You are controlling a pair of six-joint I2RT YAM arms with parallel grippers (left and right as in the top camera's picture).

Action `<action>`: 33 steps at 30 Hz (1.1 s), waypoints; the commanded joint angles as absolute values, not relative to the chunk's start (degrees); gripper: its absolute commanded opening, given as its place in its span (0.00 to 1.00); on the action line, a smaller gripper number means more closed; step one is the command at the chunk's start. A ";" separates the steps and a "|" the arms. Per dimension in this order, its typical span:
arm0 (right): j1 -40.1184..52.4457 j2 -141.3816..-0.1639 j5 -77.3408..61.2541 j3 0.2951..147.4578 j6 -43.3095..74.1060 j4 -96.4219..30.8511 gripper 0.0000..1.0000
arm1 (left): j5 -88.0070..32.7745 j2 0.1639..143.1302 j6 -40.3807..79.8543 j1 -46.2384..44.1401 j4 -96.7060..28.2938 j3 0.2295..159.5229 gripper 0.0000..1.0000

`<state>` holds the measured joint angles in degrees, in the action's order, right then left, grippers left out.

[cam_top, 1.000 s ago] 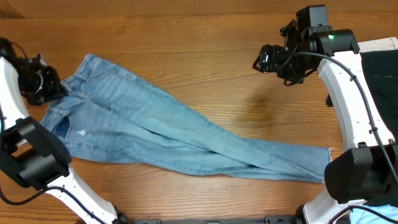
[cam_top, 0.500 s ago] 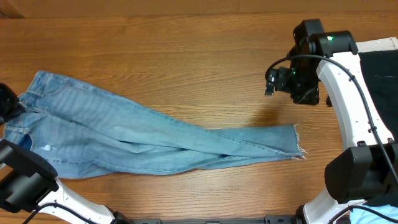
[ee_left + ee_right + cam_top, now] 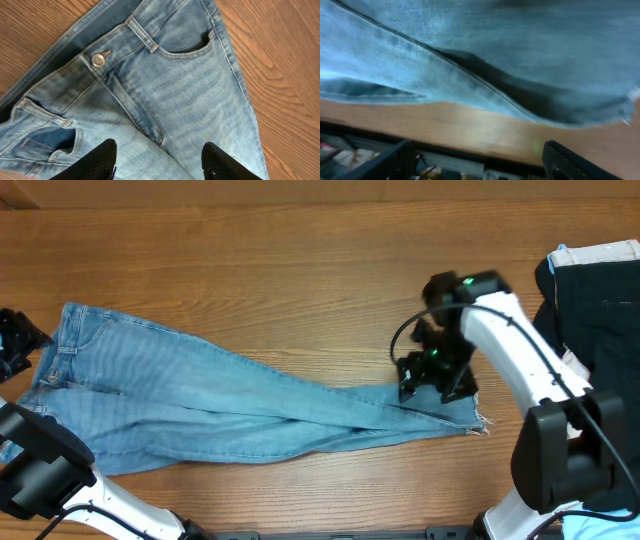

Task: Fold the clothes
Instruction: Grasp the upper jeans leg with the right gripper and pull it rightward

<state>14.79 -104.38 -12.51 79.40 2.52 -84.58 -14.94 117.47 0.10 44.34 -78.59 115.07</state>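
The clothes are light-blue jeans (image 3: pixel 200 395) lying flat across the wooden table, waist at the left and frayed hems (image 3: pixel 465 415) at the right. In the left wrist view the waistband button (image 3: pixel 98 60) and a front pocket face up. My left gripper (image 3: pixel 159 145) hovers over the fly area with its fingers (image 3: pixel 97 160) apart and nothing clamped; overhead it sits at the far left edge (image 3: pixel 12 345). My right gripper (image 3: pixel 432 375) is low over the hem end, open, with the blurred denim leg (image 3: pixel 485 60) just ahead of its fingers (image 3: pixel 570 162).
A dark garment (image 3: pixel 600 290) lies on a pale cloth at the right edge of the table. A light-blue item (image 3: pixel 600 527) shows at the bottom right corner. Bare wood lies above and below the jeans.
The jeans were dragged left and straightened. My left gripper has let go of the waistband and opened. My right arm dropped from the back right down to the hems.
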 commanded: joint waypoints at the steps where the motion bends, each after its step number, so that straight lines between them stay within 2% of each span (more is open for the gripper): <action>1: 17.43 -103.22 -12.51 73.10 2.22 -79.20 0.85 | -18.17 115.68 -0.27 44.25 -78.63 116.44 0.58; 5: 18.31 -103.22 -11.94 66.59 2.94 -70.39 0.86 | -19.27 115.68 -1.23 44.27 -78.87 116.44 0.58; 8: 18.33 -103.22 -11.86 64.51 2.94 -67.79 0.84 | -20.03 115.68 -1.32 44.25 -78.87 116.44 0.57; 9: 18.33 -103.22 -11.86 64.18 2.94 -67.44 0.80 | -20.10 115.68 -1.30 44.25 -78.87 116.44 0.57; 10: 18.33 -103.22 -11.86 64.07 2.92 -67.46 0.73 | -20.49 115.68 -1.34 44.25 -78.91 116.44 0.57; 12: 18.33 -103.20 -11.90 64.10 2.92 -68.07 0.46 | -20.86 115.68 -1.30 44.25 -78.98 116.44 0.57; 13: 18.33 -103.20 -11.90 64.12 2.66 -68.47 0.28 | -20.91 115.68 -1.30 44.25 -78.98 116.44 0.57; 14: 18.33 -103.20 -11.94 64.18 1.74 -68.95 0.17 | -20.99 115.68 -1.32 44.25 -79.00 116.44 0.57; 16: 18.31 -103.11 -12.14 65.10 1.65 -69.56 0.04 | -21.08 115.68 -1.30 44.25 -79.02 116.44 0.57; 18: 18.33 -101.56 -12.56 67.94 1.65 -70.54 0.04 | -22.31 115.68 -1.72 44.23 -79.26 116.44 0.51; 21: 18.11 -97.93 -12.45 72.93 1.67 -70.00 0.04 | -28.58 115.68 -6.39 44.23 -79.26 116.49 0.28; 23: 17.23 -95.42 -9.74 78.37 2.72 -67.88 0.04 | -32.71 115.48 -8.73 44.21 -79.26 116.55 0.21; 28: 13.82 -93.43 -2.57 91.07 5.89 -58.61 0.04 | -34.81 113.69 -12.23 44.07 -79.15 116.55 0.17; 33: 9.52 -94.52 -2.39 91.46 6.00 -47.94 0.04 | -37.89 111.15 -14.90 44.03 -78.63 116.55 0.18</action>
<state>12.78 -94.17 -5.43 90.87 4.91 -50.87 -33.34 115.46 -10.83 44.34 -78.81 115.13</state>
